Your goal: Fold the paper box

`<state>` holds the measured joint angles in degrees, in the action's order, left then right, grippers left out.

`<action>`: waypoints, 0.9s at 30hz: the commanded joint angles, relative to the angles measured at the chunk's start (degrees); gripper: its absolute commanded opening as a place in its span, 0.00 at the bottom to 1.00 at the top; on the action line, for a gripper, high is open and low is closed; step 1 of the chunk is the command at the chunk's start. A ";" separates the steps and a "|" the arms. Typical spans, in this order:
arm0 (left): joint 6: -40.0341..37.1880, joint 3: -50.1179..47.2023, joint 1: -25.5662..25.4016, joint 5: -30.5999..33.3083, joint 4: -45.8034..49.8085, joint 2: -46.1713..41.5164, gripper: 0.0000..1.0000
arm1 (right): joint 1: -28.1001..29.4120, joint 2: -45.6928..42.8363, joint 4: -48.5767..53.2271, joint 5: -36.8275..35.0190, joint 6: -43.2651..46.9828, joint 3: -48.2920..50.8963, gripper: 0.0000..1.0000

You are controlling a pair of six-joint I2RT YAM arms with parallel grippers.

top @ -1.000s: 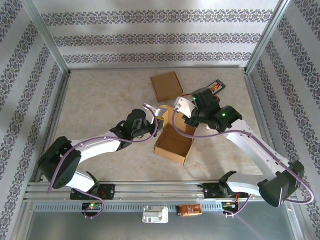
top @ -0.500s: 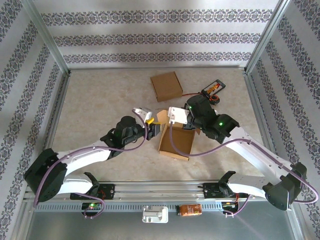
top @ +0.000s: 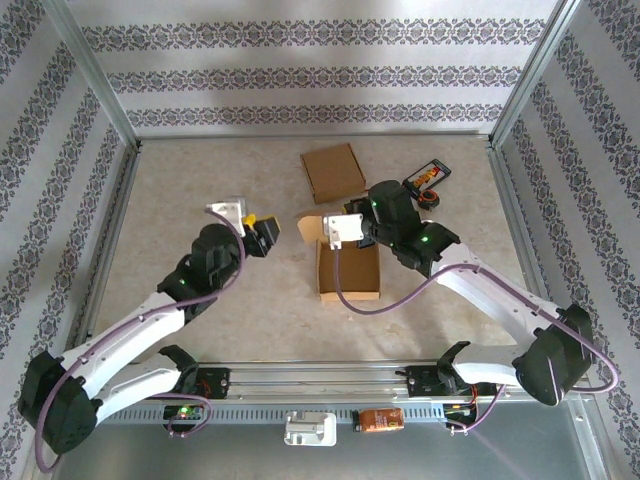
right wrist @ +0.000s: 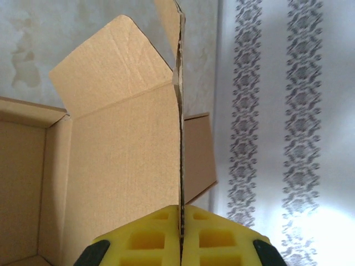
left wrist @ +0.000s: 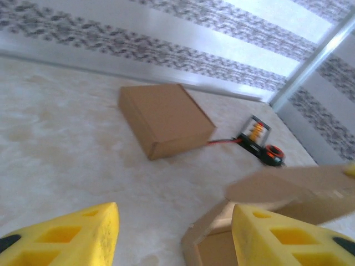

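Cardboard box: sat open at mid-table, one flap raised at its far end.
Right gripper: clamped on a flap's thin edge.
Left gripper: spread apart, holding nothing, just left of the box.
Open room: bare table to the left; a shut box and a small black gadget lay near the far wall.
Hard to see: flaps were blurred in the left wrist view, and the box floor was cut off in the right wrist view.
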<state>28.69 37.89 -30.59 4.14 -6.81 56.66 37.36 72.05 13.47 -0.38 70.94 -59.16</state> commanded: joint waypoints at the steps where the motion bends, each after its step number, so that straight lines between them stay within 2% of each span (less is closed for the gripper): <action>1: 3.62 6.53 5.94 -15.10 10.79 3.96 0.55 | 2.21 -1.56 -5.98 0.38 2.89 1.97 0.05; 3: 0.63 7.45 7.02 -20.17 9.58 4.77 0.54 | 2.21 -2.67 -5.76 0.47 2.71 1.36 0.05; 7: -7.95 9.04 7.22 -22.49 8.37 4.13 0.55 | 0.24 -2.81 -4.48 1.79 2.94 -2.17 0.05; 11: -17.50 7.94 7.20 -28.87 2.91 4.08 0.58 | -0.71 -1.40 -4.79 4.48 3.20 -1.33 0.05; 16: -27.30 2.56 6.94 -30.33 -3.79 4.15 0.62 | 0.11 1.02 -8.00 3.83 2.50 1.68 0.05; 23: -34.54 3.12 6.94 -28.47 -3.77 10.56 0.63 | 1.94 -1.45 -6.95 4.03 1.53 2.72 0.13; 27: -37.40 4.69 6.78 -33.50 -4.85 14.82 0.63 | 1.93 -2.69 -6.51 4.55 0.05 4.50 0.12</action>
<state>-3.55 40.84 -23.88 -25.10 -8.40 69.63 38.81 71.02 7.33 2.63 73.03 -56.21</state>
